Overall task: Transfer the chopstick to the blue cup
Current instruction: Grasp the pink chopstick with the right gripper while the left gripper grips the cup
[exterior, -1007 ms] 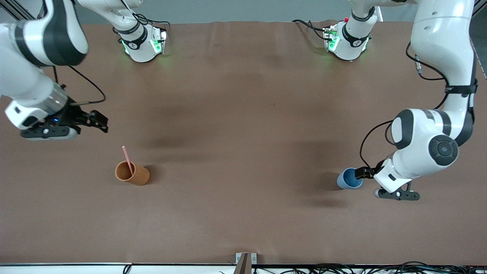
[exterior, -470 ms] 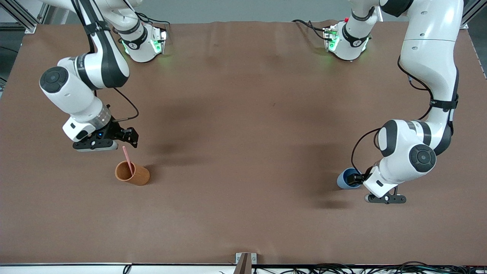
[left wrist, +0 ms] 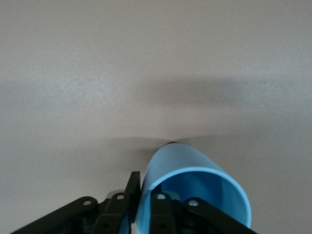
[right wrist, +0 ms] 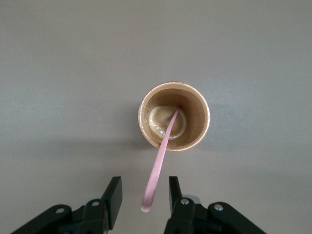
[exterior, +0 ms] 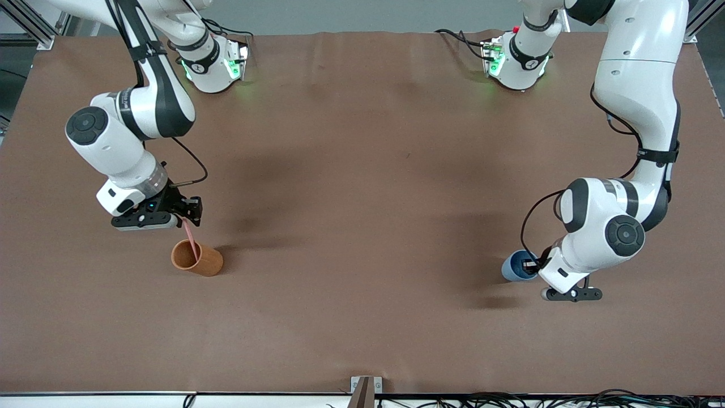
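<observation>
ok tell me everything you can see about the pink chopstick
The chopstick is a thin, straight, pale-pink stick, plastic by its look. It stands tilted in the upright orange-brown cup, its lower end on the cup's bottom, its shaft leaning on the rim. The upper end sticks out well above the rim, between the open fingers of the right gripper, which do not yet touch it. Only one stick shows.

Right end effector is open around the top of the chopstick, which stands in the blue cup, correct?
Not quite. The chopstick stands in the orange-brown cup, not the blue cup, as the right wrist view shows. The rest holds: the right end effector is open, one finger on each side of the stick's top.
</observation>
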Tool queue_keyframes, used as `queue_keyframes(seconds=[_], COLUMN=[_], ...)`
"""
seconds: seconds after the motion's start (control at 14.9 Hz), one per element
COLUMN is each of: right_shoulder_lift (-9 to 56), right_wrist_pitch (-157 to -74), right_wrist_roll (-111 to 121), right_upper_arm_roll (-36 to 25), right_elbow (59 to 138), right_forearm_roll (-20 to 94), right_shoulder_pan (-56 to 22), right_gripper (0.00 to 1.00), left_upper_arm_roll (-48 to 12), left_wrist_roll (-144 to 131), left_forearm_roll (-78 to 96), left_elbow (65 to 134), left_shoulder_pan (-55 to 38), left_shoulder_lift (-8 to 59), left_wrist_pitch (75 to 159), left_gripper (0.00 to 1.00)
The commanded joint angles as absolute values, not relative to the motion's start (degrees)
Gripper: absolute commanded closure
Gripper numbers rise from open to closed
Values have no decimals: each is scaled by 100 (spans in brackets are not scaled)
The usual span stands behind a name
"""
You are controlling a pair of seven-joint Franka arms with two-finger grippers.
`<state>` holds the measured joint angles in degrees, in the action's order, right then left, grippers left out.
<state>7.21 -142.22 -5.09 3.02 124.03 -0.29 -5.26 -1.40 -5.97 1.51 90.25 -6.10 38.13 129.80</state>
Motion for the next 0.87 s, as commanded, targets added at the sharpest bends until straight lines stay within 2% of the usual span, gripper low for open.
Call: queue_keyframes(seconds=[0.0,0.07,0.2,0.54,0.67,0.81], right_shoulder_lift=[650,650,650,642,650,650], right_wrist_pitch=[-14247,-14247,-14247,-14265,-14177,-13740], right_wrist_roll=[-545,-545,-545,-536,-536,-562], right_upper_arm_roll=[308,299,299,290,290,290], right_elbow=[12445,12445,12445,12393,12236,11902], right_forearm_roll=[-158,-158,-158,-158,-158,-158], right_shoulder_pan=[-483,-483,-483,-431,-396,-361], right_gripper=[73,79,79,94,96,96], left_upper_arm_roll=[-132,-132,-210,-1693,-2195,-2774], left_wrist_roll=[-650,-650,-798,-3458,-4364,-5181], left_forearm_roll=[167,167,141,-235,-605,-1043], left_elbow=[9070,9070,8992,9026,9009,9018], left_shoulder_pan=[-668,-694,-721,-747,-773,-791], left_shoulder_lift=[3640,3482,3061,2751,2943,3154], left_wrist_pitch=[12999,12877,12290,12085,12076,12102], left_gripper=[100,100,100,100,100,100])
